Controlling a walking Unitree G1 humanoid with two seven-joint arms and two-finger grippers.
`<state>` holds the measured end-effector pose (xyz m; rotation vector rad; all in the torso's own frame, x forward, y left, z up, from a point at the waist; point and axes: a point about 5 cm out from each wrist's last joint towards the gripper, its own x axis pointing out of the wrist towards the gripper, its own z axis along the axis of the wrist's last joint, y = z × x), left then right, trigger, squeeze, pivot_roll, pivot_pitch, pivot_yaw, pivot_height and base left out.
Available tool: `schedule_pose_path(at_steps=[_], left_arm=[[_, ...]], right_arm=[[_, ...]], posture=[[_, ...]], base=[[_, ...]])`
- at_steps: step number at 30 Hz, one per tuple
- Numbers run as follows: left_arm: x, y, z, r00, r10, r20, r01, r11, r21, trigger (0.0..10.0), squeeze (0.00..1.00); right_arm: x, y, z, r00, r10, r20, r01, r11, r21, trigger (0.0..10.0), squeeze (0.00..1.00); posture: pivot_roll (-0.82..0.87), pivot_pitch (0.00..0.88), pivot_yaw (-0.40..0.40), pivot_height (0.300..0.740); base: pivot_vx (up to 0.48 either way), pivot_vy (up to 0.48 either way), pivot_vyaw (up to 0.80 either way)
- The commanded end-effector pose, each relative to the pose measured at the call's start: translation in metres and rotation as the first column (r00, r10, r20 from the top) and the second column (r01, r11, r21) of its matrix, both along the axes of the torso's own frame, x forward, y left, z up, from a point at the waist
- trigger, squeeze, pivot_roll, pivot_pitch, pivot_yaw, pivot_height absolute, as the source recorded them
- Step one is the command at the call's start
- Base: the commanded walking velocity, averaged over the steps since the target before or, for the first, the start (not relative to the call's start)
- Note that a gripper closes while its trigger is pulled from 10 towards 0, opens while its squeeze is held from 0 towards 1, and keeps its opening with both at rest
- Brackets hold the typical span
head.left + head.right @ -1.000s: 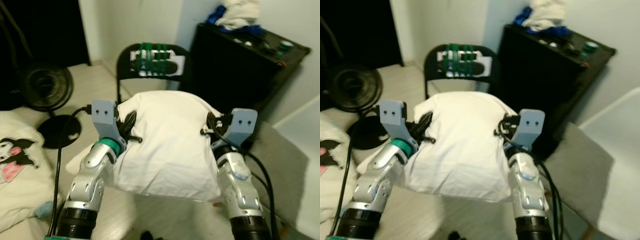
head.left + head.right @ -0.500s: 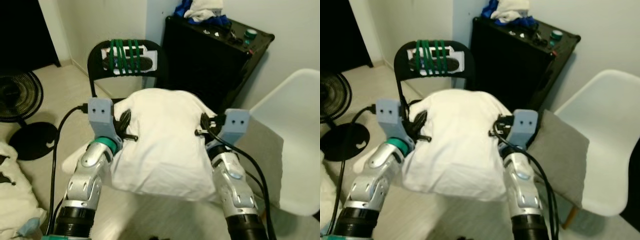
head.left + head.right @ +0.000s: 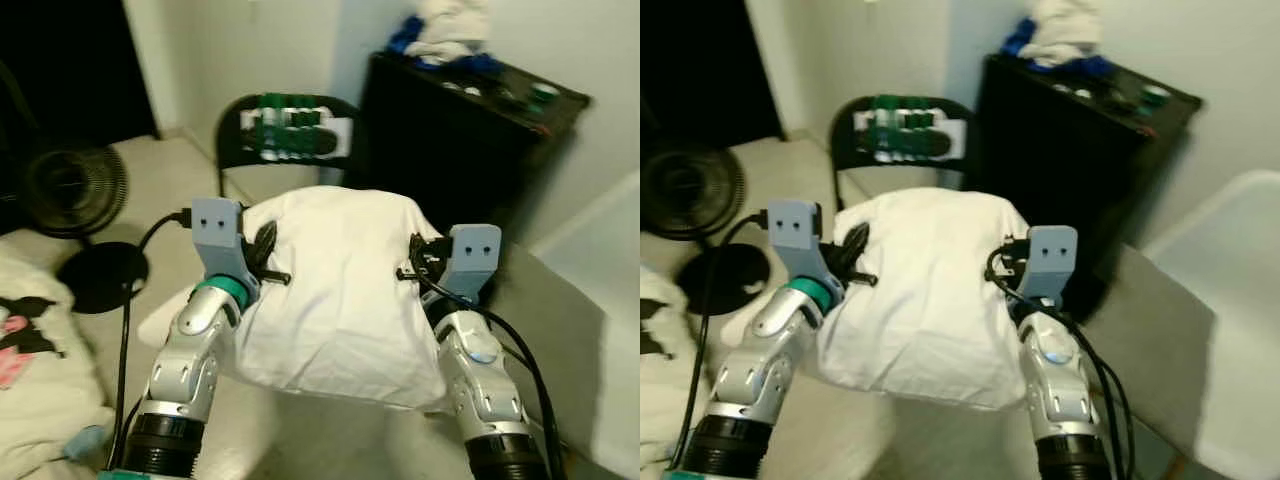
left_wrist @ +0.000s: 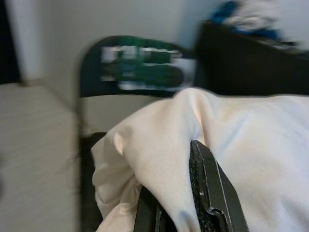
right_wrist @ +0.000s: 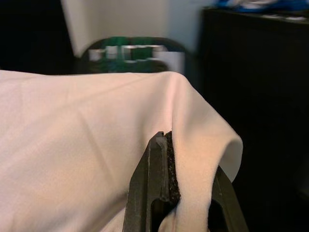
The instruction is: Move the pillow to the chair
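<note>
Ahead of the robot, just past the far edge of the pillow (image 3: 335,280), stands the black folding chair (image 3: 290,135) w/ green straps across its backrest. That's the relation that counts: chair is straight ahead and slightly to the robot's left of pillow centre, seat mostly hidden behind the pillow, so can't tell how much gap is left.

Pillow is off the ground, carried between both arms at about chest height. Long axis looks to run front-to-back, away from the robot toward the chair; near edge sags down between the forearms.

Left gripper (image 3: 262,262) is on the pillow's left side, fingers (image 4: 210,193) closed on a fold of the white fabric; wrist view shows cloth bunched between the two black fingers. Right gripper (image 3: 418,262) is on the pillow's right side, same deal: fingers (image 5: 154,188) pinched shut on the fabric edge. Both arms roughly level, neither clearly nearer the chair.

Judgement: carry phase, approach nearly done. Next move prob needs a bit more fwd travel w/ slight left bias, then lower onto seat before letting go. Risk: pinch is on cloth only, so it could slip.

Off to the sides: fan (image 3: 75,190) on the floor left, black cabinet (image 3: 470,130) right, white chair w/ grey cushion (image 3: 1160,340) far right.
</note>
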<state>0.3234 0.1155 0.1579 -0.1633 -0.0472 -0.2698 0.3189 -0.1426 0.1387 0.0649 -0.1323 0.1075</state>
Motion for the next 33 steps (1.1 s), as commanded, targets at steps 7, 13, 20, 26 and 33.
schedule_pose_path(at_steps=[7,13,20,26,33], left_arm=[[0.0009,-0.0068,0.0125,0.997,-0.031,0.072,0.031,0.999,-0.005,10.0,0.0],[0.0022,-0.0075,0.0133,0.997,-0.031,0.076,0.032,0.999,-0.007,10.0,0.0],[0.0011,-0.0127,0.0131,0.996,-0.051,0.077,0.052,0.999,-0.014,10.0,0.0],[0.0021,-0.0154,0.0127,0.995,-0.069,0.076,0.07,0.997,-0.014,10.0,0.0],[0.0025,-0.0154,0.0142,0.994,-0.071,0.078,0.072,0.997,-0.014,10.0,0.0]], right_arm=[[0.0,0.0116,0.008,0.997,0.058,0.046,-0.06,0.997,0.039,10.0,0.0],[0.0006,0.0125,0.0099,0.997,0.061,0.053,-0.063,0.997,0.036,10.0,0.0],[0.0004,0.0089,0.009,0.998,0.046,0.05,-0.048,0.998,0.045,10.0,0.0],[-0.0017,0.0057,0.0062,0.999,0.025,0.033,-0.027,0.998,0.059,10.0,0.0],[-0.0034,0.0039,0.0047,0.999,0.011,0.036,-0.013,0.999,0.051,10.0,0.0]], posture=[[0.08,0.0,0.004,0.74],[0.08,0.0,0.0,0.74],[0.08,0.0,0.01,0.74],[0.07,0.0,0.022,0.74],[0.07,0.003,0.027,0.74]], base=[[0.433,0.0,0.0],[0.458,0.0,0.0],[0.469,0.0,0.0],[0.469,0.0,-0.78],[0.469,0.0,-0.11]])
